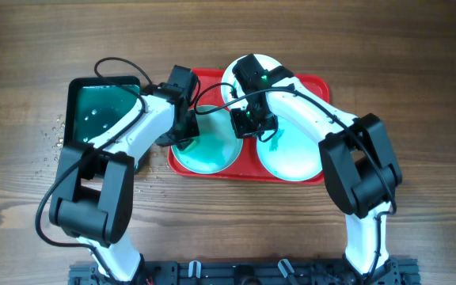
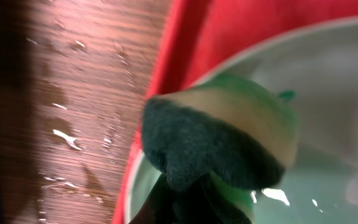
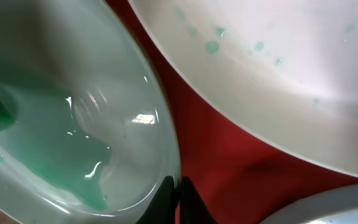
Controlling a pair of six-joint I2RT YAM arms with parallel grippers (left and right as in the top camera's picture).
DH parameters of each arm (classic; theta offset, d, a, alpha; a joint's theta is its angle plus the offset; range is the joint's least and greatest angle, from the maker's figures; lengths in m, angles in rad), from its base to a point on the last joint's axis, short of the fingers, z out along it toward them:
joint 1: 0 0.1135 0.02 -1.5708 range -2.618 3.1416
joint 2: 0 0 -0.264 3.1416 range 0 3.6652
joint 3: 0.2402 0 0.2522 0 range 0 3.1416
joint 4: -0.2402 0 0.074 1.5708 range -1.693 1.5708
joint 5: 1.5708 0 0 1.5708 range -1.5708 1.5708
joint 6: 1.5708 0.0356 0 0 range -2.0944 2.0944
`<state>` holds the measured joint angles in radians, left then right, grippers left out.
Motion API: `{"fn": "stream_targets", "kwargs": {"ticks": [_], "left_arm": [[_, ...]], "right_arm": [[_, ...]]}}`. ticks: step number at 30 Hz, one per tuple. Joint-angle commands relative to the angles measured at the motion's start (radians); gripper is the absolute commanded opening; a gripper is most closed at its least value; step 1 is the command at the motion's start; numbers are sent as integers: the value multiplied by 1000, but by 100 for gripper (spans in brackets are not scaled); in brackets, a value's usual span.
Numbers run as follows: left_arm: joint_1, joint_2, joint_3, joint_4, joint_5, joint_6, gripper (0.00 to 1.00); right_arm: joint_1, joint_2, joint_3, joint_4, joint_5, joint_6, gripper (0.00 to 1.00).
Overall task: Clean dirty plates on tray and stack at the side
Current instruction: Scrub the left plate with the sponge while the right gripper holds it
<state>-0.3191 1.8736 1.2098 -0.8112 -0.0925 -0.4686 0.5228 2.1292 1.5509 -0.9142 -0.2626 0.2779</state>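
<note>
l claw (image 1: 187, 139) clamps sponge (image 2: 216, 143) on wet turquoise plate (image 1: 212, 154), left end of red tray (image 1: 315, 83). r claw (image 3: 176, 200) pinched shut at that plate's rim, real grip unclear. hard scrub cd skid plate or slop teal liquid (image 3: 55, 155) onto table (image 1: 22, 47).

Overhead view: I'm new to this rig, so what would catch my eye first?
The red tray mid-table carries a white plate, a right turquoise plate and a left turquoise plate, where the left tool holds a sponge in green liquid. A dark tray with a greenish bottom sits farther left.
</note>
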Motion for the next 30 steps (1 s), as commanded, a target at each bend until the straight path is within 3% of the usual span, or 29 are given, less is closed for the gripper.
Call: {"fn": "stream_targets", "kwargs": {"ticks": [1, 6, 8, 15, 21, 30], "left_arm": [[13, -50, 23, 10, -5, -6, 4], [11, -45, 10, 56, 387, -6, 4], [-1, -45, -5, 101, 471, -6, 4], [-42, -44, -34, 181, 430, -7, 4], [-37, -44, -34, 179, 247, -7, 4], [-3, -31, -34, 198, 249, -10, 4]], "right_arm": [[-5, 24, -51, 23, 17, -13, 4], [-5, 24, -116, 80, -14, -11, 4], [-5, 24, -132, 99, -35, -8, 4], [-5, 23, -136, 102, -54, 14, 4], [-6, 16, -116, 70, -6, 35, 4], [-3, -80, -65, -41, 90, 27, 4]]}}
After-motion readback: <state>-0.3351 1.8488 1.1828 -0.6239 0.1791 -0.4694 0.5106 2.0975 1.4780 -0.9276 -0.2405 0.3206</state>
